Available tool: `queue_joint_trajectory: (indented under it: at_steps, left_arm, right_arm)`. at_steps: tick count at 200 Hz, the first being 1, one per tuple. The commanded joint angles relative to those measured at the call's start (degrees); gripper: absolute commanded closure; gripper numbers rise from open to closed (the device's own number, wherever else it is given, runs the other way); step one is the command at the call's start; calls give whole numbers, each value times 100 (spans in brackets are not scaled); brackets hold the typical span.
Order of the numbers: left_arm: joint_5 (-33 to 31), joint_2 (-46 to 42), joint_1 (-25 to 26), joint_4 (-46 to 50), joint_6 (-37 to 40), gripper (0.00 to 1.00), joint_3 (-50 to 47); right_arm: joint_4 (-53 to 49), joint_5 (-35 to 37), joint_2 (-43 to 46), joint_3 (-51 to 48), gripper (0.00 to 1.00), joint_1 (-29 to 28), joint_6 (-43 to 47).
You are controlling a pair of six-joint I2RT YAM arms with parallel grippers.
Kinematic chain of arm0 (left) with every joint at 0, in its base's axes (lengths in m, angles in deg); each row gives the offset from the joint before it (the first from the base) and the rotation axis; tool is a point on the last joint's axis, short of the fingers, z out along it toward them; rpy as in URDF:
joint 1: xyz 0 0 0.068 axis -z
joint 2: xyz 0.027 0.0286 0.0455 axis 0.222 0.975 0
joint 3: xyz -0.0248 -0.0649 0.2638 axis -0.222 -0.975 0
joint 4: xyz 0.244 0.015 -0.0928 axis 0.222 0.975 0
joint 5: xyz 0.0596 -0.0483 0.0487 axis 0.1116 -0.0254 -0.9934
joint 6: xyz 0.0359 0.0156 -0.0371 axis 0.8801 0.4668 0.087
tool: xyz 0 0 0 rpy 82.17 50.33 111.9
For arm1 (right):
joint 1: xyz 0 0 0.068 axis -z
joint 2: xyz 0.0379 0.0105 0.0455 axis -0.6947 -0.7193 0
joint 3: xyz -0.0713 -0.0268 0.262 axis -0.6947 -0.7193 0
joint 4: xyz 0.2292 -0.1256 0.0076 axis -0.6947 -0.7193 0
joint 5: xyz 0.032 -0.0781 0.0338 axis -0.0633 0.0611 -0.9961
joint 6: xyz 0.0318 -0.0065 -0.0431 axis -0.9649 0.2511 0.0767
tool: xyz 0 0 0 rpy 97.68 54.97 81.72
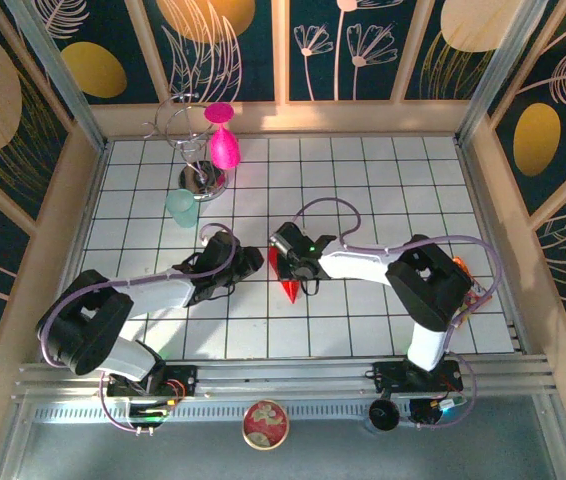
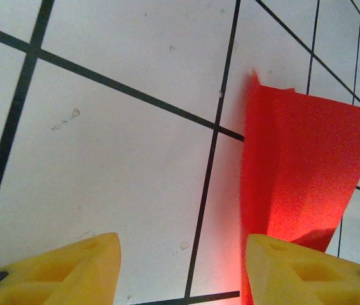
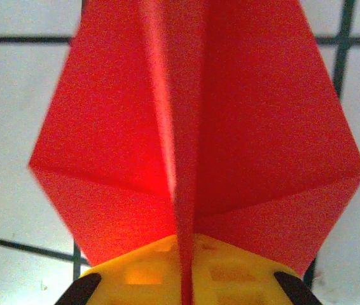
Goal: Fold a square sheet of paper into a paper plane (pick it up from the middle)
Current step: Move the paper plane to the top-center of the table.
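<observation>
the paper plane (image 1: 286,278), partly folded and bright red, stands on edge near the middle of the white gridded desk (image 1: 363,180), between the two arms. the right end effector (image 3: 183,254) pinches the plane's central crease, its wings spreading to either side. the left end effector (image 2: 181,257) is spread, its right finger just beside the red paper.

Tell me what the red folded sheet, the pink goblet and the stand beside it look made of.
Red folded sheet: thin matte paper, judging by sharp creases and light glowing through the fold. Pink goblet: likely glossy plastic, uniform bright colour; too small to be sure. Stand: probably polished metal wire, judging by its mirror-like base.
</observation>
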Motion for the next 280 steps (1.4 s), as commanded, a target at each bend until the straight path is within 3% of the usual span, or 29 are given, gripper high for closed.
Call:
queue_joint_trajectory:
  at_steps: [1,70,126,163,233,280]
  left_arm:
    - [-177,-176,-58,187,111,45,-50]
    - [-182,-142,-80,275,198,44,-68]
    - [-172,-80,-80,305,238,42,-38]
    - [-273,-84,-80,445,338,38,24]
    - [-923,-437,-89,1101,609,11,191]
    - [-1283,-798,-157,1431,723,2,210]
  right_arm:
    - [-248,417,75,267,90,405,341]
    - [-175,75,-765,1344,91,1652,1606]
    - [-440,-196,-1568,2147,88,1878,1927]
    - [-586,-246,-1829,2417,80,1886,1903]
    - [-632,-184,-2034,2448,70,1884,1841]
    - [-547,-156,-2141,2361,63,1886,1778]
